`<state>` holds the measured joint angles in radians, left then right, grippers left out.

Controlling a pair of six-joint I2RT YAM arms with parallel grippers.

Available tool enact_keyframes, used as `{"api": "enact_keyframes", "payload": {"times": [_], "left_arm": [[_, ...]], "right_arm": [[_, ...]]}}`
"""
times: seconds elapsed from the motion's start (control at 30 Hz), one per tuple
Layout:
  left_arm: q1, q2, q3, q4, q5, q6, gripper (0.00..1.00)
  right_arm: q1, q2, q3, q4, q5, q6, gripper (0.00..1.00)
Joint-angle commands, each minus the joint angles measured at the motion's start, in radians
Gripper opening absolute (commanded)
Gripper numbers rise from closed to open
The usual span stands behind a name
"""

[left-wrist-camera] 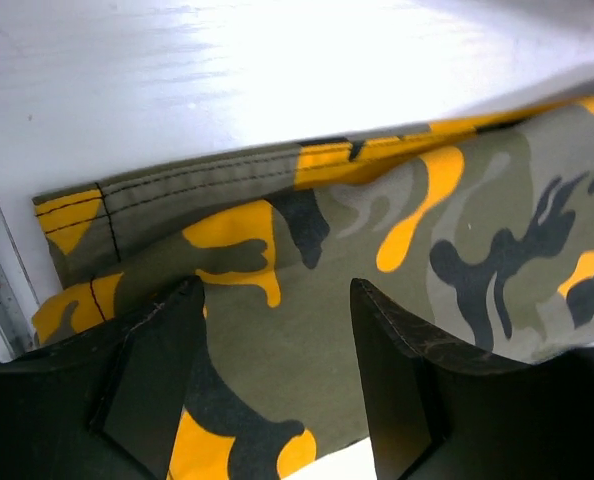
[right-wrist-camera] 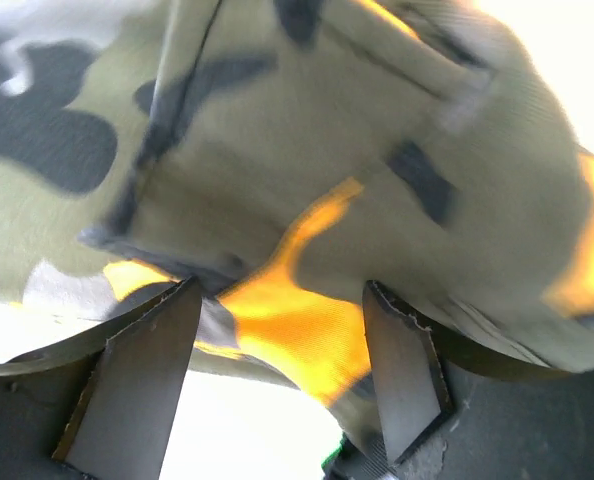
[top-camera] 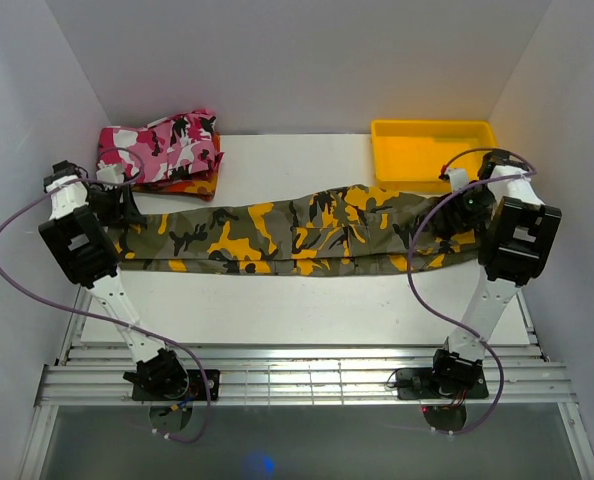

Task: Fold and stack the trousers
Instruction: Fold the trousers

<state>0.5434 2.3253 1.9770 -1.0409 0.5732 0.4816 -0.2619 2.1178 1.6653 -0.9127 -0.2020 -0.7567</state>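
I see the olive-orange-black camouflage cloth trousers lying sideways, waist nearest the yellow plastic bin, ends hidden under arms; left gripper and right gripper gape wide.

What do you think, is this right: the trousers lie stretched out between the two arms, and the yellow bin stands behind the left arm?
One thing is wrong. The top view shows the bin behind the right arm, not the left one. The trousers do lie stretched out between the two arms.

the white table carries the trousers laid lengthwise, a yellow tray and two stacked garments.
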Motion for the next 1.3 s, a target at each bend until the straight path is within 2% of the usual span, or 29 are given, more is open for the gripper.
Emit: {"api": "enact_keyframes", "payload": {"times": [0.0,0.07,0.1,0.17,0.2,0.3,0.37,0.5,0.63,0.83,1.2,1.27], "left_arm": [[0.004,-0.172,-0.027,-0.053,0.073,0.199,0.71],[0.004,-0.231,-0.056,-0.099,0.088,0.358,0.72],[0.004,-0.259,-0.096,-0.141,0.082,0.414,0.72],[0.004,-0.329,-0.136,-0.194,0.065,0.558,0.72],[0.004,-0.345,-0.154,-0.214,0.057,0.596,0.72],[0.004,-0.372,-0.204,-0.318,0.04,0.74,0.71],[0.003,-0.382,-0.236,-0.335,0.031,0.761,0.71],[0.003,-0.402,-0.29,-0.332,0.046,0.785,0.71],[0.003,-0.412,-0.336,-0.303,0.086,0.79,0.71],[0.004,-0.386,-0.354,-0.28,0.07,0.796,0.71],[0.003,-0.357,-0.362,-0.205,0.042,0.779,0.71],[0.003,-0.357,-0.371,-0.191,0.037,0.787,0.71]], "right_arm": [[-0.054,-0.174,0.016,-0.012,-0.1,-0.169,0.72],[-0.082,-0.225,0.004,-0.064,-0.115,-0.251,0.72],[-0.089,-0.266,0.001,-0.092,-0.123,-0.361,0.71],[-0.108,-0.306,-0.045,-0.138,-0.131,-0.459,0.7],[-0.108,-0.346,-0.067,-0.147,-0.126,-0.552,0.69],[-0.105,-0.413,-0.166,-0.147,-0.125,-0.673,0.69],[-0.094,-0.433,-0.202,-0.138,-0.119,-0.737,0.69],[-0.051,-0.44,-0.255,-0.123,-0.088,-0.762,0.69],[0.019,-0.418,-0.282,-0.089,-0.083,-0.73,0.69],[0.101,-0.352,-0.321,-0.065,-0.044,-0.684,0.65],[0.136,-0.283,-0.389,0.031,0.024,-0.659,0.66],[0.136,-0.292,-0.41,0.078,0.044,-0.662,0.64]]}}
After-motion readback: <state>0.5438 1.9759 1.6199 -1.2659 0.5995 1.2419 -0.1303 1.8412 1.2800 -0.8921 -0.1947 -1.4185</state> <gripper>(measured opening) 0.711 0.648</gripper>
